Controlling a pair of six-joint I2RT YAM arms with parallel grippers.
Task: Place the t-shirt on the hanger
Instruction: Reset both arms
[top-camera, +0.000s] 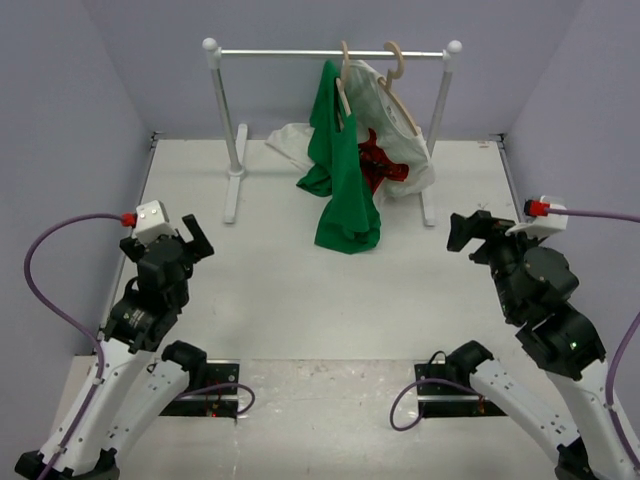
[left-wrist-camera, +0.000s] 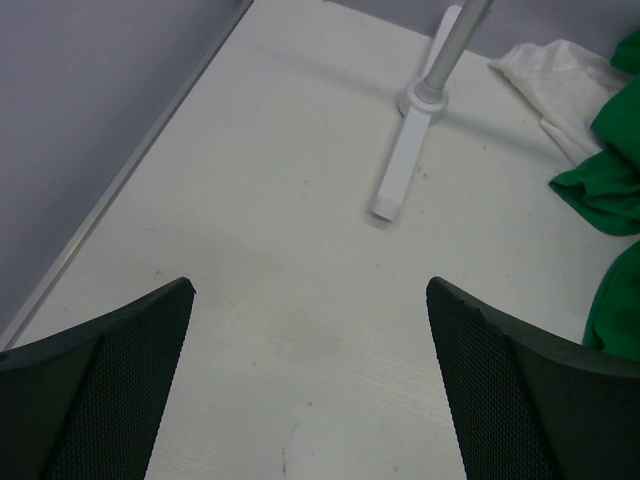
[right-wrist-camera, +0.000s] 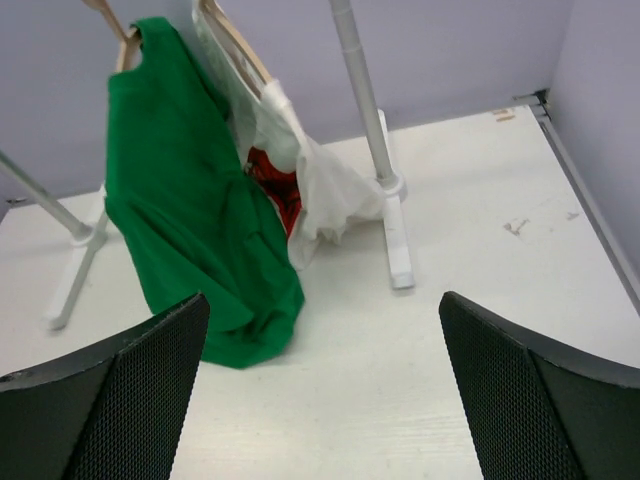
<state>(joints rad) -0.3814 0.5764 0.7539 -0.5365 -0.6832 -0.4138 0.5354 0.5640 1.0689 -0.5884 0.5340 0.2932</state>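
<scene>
White table (top-camera: 300, 290), lilac walls: a plain green t-shirt (top-camera: 342, 170) hangs from a pale wooden hanger (top-camera: 344, 90) on the rack (top-camera: 330, 52), its hem pooled on the table beside a white shirt (top-camera: 405, 150) whose red print is unreadable. The left wrist view catches only green edges. Left jaws and right jaws gape wide, empty.

Bright green t-shirt (top-camera: 342, 170) hung on pale wooden hanger (top-camera: 344, 98), hem crumpled on table (top-camera: 280, 270).

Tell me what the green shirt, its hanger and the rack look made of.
Green shirt: soft matte cloth, draping in folds. Hanger: likely pale bare wood, tan and dull. Rack: probably metal tube, smooth with slight sheen; plastic possible.
</scene>
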